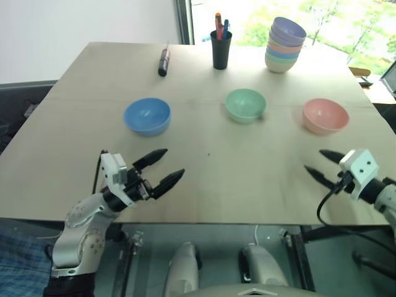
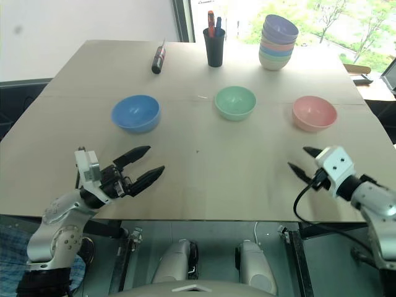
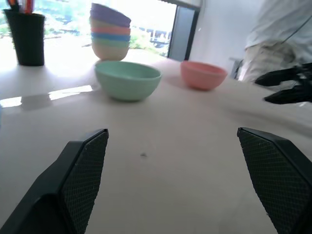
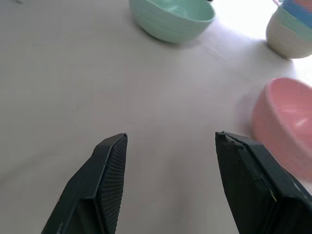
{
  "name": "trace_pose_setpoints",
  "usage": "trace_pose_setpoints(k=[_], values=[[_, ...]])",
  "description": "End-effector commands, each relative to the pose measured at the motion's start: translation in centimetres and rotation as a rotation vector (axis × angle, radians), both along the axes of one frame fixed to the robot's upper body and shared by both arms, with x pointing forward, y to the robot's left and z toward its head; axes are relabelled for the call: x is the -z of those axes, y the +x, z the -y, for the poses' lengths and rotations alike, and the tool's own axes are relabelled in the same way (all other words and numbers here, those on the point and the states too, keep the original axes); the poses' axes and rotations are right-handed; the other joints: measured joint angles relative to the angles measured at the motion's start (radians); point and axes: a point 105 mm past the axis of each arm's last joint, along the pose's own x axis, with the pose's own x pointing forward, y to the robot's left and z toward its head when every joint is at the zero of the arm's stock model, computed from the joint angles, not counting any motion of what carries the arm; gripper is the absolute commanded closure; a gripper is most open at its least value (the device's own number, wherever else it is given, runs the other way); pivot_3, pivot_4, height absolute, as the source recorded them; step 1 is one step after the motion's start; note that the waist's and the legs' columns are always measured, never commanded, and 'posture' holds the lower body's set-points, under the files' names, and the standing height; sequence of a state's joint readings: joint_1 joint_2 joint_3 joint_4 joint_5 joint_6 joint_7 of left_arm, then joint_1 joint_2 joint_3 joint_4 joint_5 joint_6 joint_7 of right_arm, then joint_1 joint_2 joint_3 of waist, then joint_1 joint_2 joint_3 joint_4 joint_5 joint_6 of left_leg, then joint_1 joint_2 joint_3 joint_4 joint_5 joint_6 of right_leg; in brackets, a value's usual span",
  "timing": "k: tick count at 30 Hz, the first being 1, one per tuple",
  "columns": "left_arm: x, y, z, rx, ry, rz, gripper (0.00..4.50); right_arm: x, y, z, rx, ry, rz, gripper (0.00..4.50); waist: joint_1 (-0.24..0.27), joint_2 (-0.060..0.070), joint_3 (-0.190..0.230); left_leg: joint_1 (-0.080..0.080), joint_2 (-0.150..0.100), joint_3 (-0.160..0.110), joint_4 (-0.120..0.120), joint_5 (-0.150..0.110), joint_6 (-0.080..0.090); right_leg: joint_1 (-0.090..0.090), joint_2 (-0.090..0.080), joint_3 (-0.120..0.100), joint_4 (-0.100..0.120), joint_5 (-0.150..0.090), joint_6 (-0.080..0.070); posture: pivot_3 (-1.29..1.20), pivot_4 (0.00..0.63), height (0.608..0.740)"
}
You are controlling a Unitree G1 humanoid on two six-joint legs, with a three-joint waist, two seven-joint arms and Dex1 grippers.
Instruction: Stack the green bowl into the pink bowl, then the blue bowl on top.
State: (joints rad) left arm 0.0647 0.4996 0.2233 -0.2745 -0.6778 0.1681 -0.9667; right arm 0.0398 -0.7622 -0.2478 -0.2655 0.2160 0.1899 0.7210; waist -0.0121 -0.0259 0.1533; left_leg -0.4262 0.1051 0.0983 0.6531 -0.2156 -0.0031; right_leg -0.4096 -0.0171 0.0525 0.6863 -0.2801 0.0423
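Three bowls sit apart in a row across the counter (image 1: 74, 185): blue bowl (image 1: 147, 116) ahead of my left claw (image 1: 160, 169), green bowl (image 1: 245, 104) in the middle, pink bowl (image 1: 325, 115) just ahead of my right claw (image 1: 318, 165). Both claws hover with fingers apart, empty.

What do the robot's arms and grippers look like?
Each gripper, left gripper and right gripper, has two pointed black fingers with a fine crosshatched grip surface on the inside. Behind the fingers sits a white boxy block, then a rounded silver-grey arm. A black cable loops out near each wrist.
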Motion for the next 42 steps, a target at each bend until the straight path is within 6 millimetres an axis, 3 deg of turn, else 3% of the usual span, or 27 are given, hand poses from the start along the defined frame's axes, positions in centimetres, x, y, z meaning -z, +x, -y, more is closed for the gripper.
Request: trace_pose_setpoints(k=[1,11,15,20,26,29,33,34,38,42], values=[[-1.9,-0.4,1.1,0.052,-0.013,0.082,0.0,-0.9,1.2,1.1,0.022,-0.101,-0.022,1.49,0.0,0.0,0.0,0.0,0.0,0.0,0.0,0.0,0.0,0.0,0.0,0.0,0.0,0.0,0.0,0.0,0.15,0.74],[-2.6,-0.1,3.1,0.118,-0.037,0.121,0.0,-2.9,6.0,4.5,0.053,-0.435,-0.027,1.49,-0.001,0.0,0.0,0.0,0.0,0.001,0.0,0.0,0.0,0.0,0.0,0.001,-0.001,0.0,0.0,0.0,0.15,0.74],[-2.7,-0.5,3.8,0.137,-0.06,0.126,0.0,-3.4,8.3,5.2,0.082,-0.487,-0.026,1.49,-0.005,0.001,0.0,-0.001,0.0,0.002,0.0,0.0,0.0,-0.001,0.0,0.001,-0.002,0.0,0.0,0.0,0.15,0.74],[-2.6,-0.6,4.0,0.125,-0.062,0.135,0.0,-1.9,11.0,5.7,0.088,-0.522,-0.125,1.49,-0.007,0.001,0.0,0.0,0.0,0.002,-0.001,0.0,0.0,-0.001,0.0,0.001,-0.002,0.0,0.0,0.0,0.15,0.74],[-2.5,-0.8,4.1,0.095,-0.064,0.149,0.0,0.2,12.0,5.0,0.015,-0.584,-0.245,1.49,-0.004,0.002,0.001,-0.002,0.0,0.003,0.0,0.0,0.0,-0.001,0.0,0.002,-0.004,0.0,0.0,0.0,0.15,0.74],[-2.5,-1.0,3.9,0.075,-0.066,0.156,0.0,0.2,12.5,4.9,0.008,-0.609,-0.248,2.34,-0.007,0.003,0.001,-0.002,0.0,0.003,-0.001,0.0,0.0,-0.001,0.0,0.002,-0.006,0.0,0.0,0.0,0.15,0.74],[-2.7,-1.1,3.7,0.048,-0.091,0.15,0.0,0.1,12.9,4.5,-0.005,-0.606,-0.247,4.07,-0.006,0.003,0.001,-0.002,0.001,0.003,-0.001,0.0,0.0,-0.001,0.0,0.002,-0.006,0.0,0.0,0.0,0.15,0.74],[-2.6,-1.2,3.6,0.046,-0.085,0.15,0.0,0.2,12.9,4.4,-0.012,-0.611,-0.252,4.29,-0.006,0.003,0.001,-0.002,0.001,0.003,-0.001,0.0,0.0,-0.001,0.0,0.002,-0.006,0.0,0.0,0.0,0.15,0.74],[-2.4,-1.4,3.5,0.032,-0.082,0.148,0.0,0.4,12.8,4.3,-0.028,-0.62,-0.257,4.29,-0.006,0.003,0.001,-0.002,0.001,0.004,-0.001,0.0,0.0,-0.001,0.0,0.002,-0.005,0.0,0.0,0.0,0.15,0.74],[-2.4,-1.4,3.2,0.027,-0.073,0.149,0.0,-0.8,12.9,3.3,-0.092,-0.684,-0.197,4.29,-0.006,0.003,0.001,-0.002,0.001,0.004,-0.001,0.0,0.0,-0.001,0.0,0.002,-0.005,0.001,0.0,0.0,0.15,0.74]])
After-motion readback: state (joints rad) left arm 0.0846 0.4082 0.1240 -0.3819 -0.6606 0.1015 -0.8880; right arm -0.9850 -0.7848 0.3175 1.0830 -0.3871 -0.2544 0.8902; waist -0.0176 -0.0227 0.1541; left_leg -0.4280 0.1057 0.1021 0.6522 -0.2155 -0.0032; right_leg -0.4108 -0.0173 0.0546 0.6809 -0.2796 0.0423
